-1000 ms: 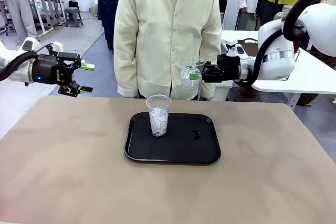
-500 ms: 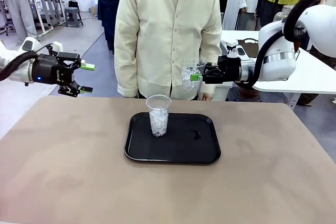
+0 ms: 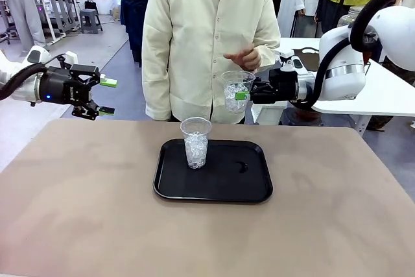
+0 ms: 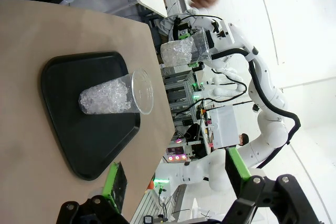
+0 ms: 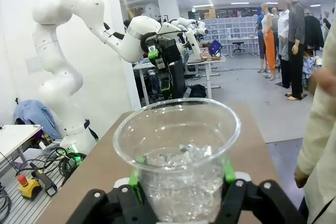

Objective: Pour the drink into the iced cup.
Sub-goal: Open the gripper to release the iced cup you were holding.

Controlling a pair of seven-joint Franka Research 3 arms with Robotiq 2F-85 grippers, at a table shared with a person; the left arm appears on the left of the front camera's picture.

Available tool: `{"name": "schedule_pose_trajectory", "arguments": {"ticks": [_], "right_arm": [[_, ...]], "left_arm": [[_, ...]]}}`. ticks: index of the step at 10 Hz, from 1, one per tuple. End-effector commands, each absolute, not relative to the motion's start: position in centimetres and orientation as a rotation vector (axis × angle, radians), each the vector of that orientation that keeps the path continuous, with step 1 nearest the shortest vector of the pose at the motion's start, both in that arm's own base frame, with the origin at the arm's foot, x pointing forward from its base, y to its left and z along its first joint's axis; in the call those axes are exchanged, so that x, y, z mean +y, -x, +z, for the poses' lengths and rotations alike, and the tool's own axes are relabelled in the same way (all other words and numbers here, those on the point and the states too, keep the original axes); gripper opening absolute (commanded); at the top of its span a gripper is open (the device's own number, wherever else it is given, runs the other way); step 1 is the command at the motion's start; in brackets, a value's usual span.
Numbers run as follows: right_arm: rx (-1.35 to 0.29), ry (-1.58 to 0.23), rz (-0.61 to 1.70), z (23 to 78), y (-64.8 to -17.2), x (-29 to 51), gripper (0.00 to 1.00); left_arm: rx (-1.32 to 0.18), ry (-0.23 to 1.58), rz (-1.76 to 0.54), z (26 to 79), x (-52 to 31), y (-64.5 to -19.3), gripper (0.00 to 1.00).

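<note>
My front camera faces the person (image 3: 207, 37) across the table (image 3: 78, 212); all views share the held cup (image 3: 233, 89), right wrist nearest.

Cup (image 3: 196, 142) on tray (image 3: 227, 180) on table (image 3: 78, 212)

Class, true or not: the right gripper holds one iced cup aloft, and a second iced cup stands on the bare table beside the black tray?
Not quite. The second iced cup stands on the black tray, not beside it, as the front view shows. The right gripper does hold the other iced cup aloft.
</note>
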State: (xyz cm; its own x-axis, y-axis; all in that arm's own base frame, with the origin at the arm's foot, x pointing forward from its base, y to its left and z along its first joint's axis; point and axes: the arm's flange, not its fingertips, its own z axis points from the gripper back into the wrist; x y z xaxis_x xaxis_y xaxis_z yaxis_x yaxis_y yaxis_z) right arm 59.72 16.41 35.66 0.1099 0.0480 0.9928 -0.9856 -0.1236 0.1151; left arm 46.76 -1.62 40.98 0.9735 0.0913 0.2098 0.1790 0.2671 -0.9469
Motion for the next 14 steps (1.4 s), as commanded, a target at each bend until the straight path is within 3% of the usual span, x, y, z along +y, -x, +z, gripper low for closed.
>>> {"name": "schedule_pose_trajectory", "arguments": {"ticks": [1, 14], "right_arm": [[-1.049, -1.317, 1.248, 35.84, -59.47, 16.50, 0.67], [-1.049, -1.317, 1.248, 35.84, -59.47, 16.50, 0.67]], "left_arm": [[-0.237, 1.306, -0.055, 41.09, -1.66, -46.78, 1.00], [-0.237, 1.306, -0.055, 41.09, -1.66, -46.78, 1.00]]}}
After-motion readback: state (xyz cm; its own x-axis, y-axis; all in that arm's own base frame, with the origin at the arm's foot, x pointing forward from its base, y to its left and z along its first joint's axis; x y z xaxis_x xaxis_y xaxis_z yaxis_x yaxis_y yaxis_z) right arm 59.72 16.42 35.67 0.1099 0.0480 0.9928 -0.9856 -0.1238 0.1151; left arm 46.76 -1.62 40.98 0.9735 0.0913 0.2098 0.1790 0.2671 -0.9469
